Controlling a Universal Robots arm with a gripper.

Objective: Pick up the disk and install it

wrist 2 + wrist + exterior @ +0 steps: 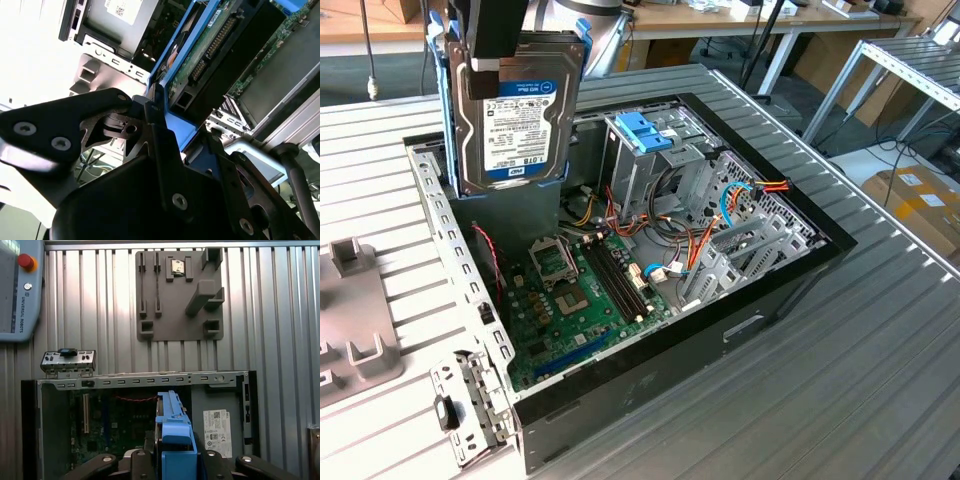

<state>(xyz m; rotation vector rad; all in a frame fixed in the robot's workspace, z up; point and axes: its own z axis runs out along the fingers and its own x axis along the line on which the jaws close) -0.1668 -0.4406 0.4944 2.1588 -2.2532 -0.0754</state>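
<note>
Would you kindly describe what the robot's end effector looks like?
In the first wrist view the end effector is matte black. The second wrist view shows flat, angular linkage plates joined at round pivots, with silver screw heads set into them.

Blue-railed disk (173, 432) edge-on between black fingers (142, 462) of the hand (174, 460), above the open computer case (140, 381)
</note>
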